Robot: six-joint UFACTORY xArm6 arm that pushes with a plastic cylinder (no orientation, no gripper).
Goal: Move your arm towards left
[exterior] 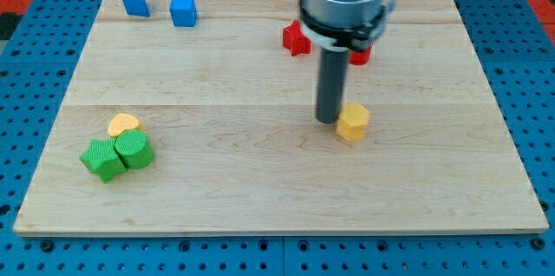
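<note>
My tip (327, 121) rests on the wooden board (260, 172) right of centre, just left of a yellow hexagonal block (353, 122) and almost touching it. A red star block (297, 38) lies above the tip toward the view's top. Another red block (360, 54) is mostly hidden behind the arm's body. Two blue blocks, a triangular one (134, 2) and a cube-like one (183, 10), sit at the top left. At the lower left are a yellow heart-like block (123, 124), a green cylinder (133, 149) and a green star block, clustered together.
The board lies on a blue perforated table (35, 68). The arm's grey body (342, 3) hangs over the board's top centre-right.
</note>
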